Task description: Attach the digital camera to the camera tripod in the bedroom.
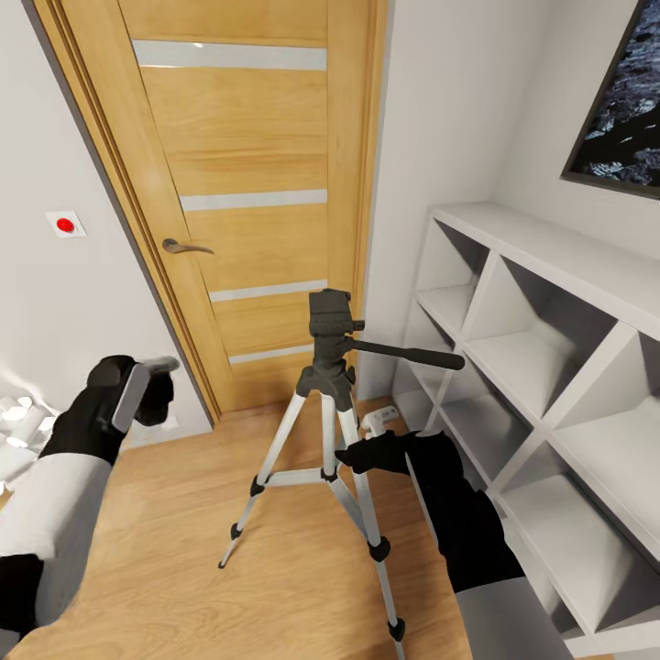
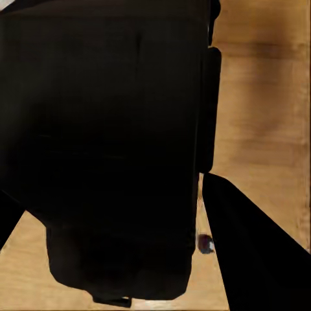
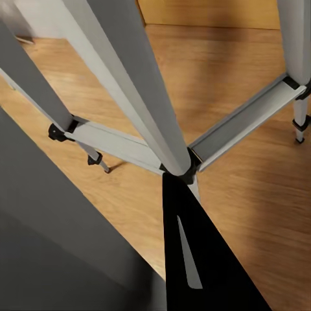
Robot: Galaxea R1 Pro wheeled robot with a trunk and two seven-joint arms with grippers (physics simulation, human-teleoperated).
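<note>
Empty white shelving (image 1: 587, 275) flanks the camera tripod (image 1: 332, 403).

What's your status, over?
Left gripper shut on digital camera, left of camera tripod. Right gripper at a tripod leg, state unclear. Tripod head bare.

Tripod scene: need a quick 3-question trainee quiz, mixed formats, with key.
1. True or false: the right gripper is up at the top of the tripod.
2. What does the left gripper hold? A) a black camera B) a white mug C) nothing
3. Fill in: the tripod's long black handle points toward the white ____.
Key: 1 false, it is beside a leg; 2 A; 3 shelves.
</note>
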